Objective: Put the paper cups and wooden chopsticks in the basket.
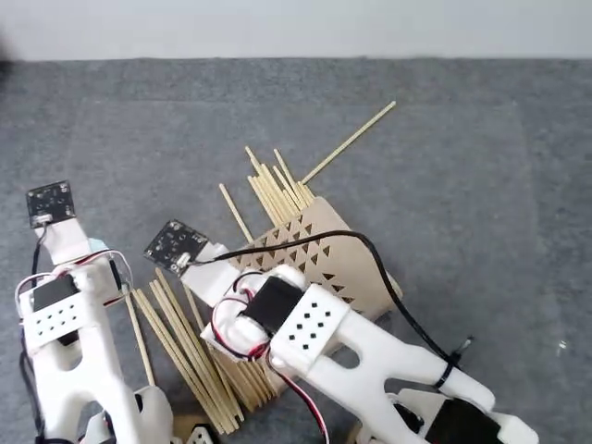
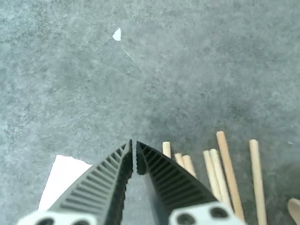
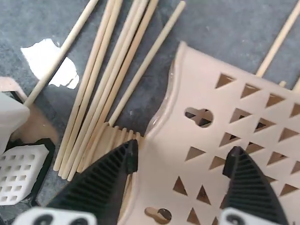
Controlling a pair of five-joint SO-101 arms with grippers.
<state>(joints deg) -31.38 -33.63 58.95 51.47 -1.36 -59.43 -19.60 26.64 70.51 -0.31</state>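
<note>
The right tool [image 3: 183, 154] is spread, straddling a wall of the basket [image 3: 178, 93]. The basket lies over wooden chopsticks [image 3: 108, 79] toward the desk's [image 1: 462, 185] near edge. The left tool [image 2: 133, 145], pressed together, holds nothing and sits just beside the chopstick ends.

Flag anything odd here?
Yes: the basket lies on its side, perforated wall facing up, and chopsticks poke out at both ends onto the mat. One chopstick angles away from the rest.
</note>
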